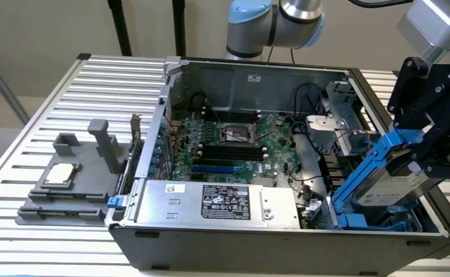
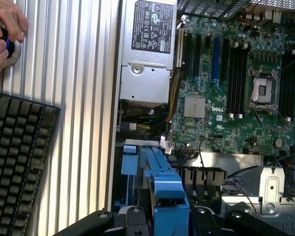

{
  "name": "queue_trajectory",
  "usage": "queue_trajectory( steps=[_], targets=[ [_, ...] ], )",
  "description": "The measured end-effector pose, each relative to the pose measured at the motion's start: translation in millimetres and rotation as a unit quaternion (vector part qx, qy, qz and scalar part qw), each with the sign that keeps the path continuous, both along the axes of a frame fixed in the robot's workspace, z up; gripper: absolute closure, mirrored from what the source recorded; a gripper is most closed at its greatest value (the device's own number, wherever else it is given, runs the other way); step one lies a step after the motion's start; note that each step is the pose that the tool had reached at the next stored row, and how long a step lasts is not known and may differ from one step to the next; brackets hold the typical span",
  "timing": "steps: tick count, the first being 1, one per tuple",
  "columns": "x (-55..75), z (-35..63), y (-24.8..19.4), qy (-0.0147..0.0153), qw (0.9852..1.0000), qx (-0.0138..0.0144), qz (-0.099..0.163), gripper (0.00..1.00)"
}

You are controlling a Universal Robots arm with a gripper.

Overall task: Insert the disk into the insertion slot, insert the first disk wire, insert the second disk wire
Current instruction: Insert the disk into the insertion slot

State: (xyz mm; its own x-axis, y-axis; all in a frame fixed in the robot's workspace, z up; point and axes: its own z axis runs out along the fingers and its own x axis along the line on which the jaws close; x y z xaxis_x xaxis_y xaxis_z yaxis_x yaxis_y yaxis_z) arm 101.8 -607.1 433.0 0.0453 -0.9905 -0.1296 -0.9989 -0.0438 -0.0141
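Nearest to us, the jaws are closed on the disk (image 1: 397, 186), which hangs tilted with its lower end at the blue rails of the insertion slot (image 1: 363, 221), in the computer case (image 1: 287, 248) corner. We judge that the disk must first lie parallel to these rails, then go down slowly, so it does not jam. How deep it sits we cannot tell; the slot's floor is hidden behind the case wall.

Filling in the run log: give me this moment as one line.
end effector: shut on disk | disk: tilted, lower end at slot, not seated
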Motion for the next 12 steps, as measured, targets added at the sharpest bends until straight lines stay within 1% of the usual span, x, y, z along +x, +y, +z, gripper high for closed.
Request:
queue_trajectory(
  steps=[12],
  targets=[
    [-0.5, -2.1, 0.1, -0.0003, 1.0000, -0.0001, 0.000, 0.67]
  ],
)
